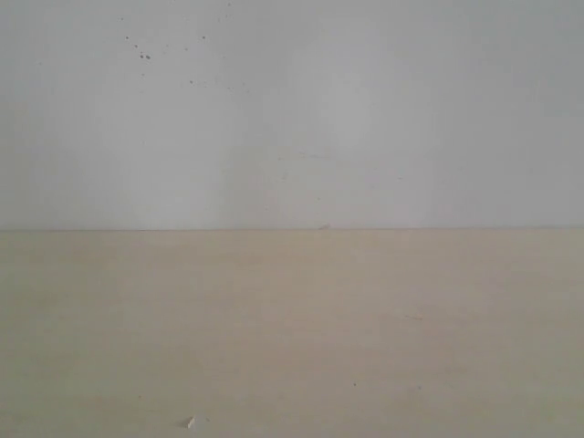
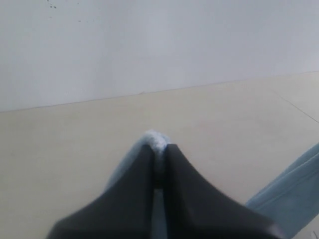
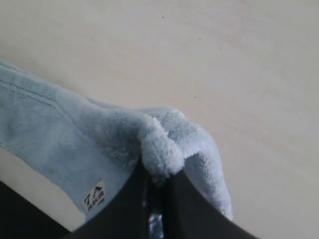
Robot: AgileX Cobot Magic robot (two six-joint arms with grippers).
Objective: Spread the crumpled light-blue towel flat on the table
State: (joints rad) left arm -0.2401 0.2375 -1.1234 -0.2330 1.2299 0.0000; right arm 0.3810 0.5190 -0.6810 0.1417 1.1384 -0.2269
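Towel [image 3: 75,139] bunches are clamped between the tips of the left end effector [image 2: 158,152] and right end effector [image 3: 158,174].

The towel [image 3: 89,134] is pale light-blue fluffy terry, bunched into a plump tuft at one corner, with a small white label [image 3: 94,196] bearing dark print near that corner. It drapes in soft folds over the tabletop [image 1: 292,338], a smooth, pale beige matte surface with a few tiny specks.

One towel [image 3: 75,142], two end effectors [image 2: 158,150] [image 3: 158,178]
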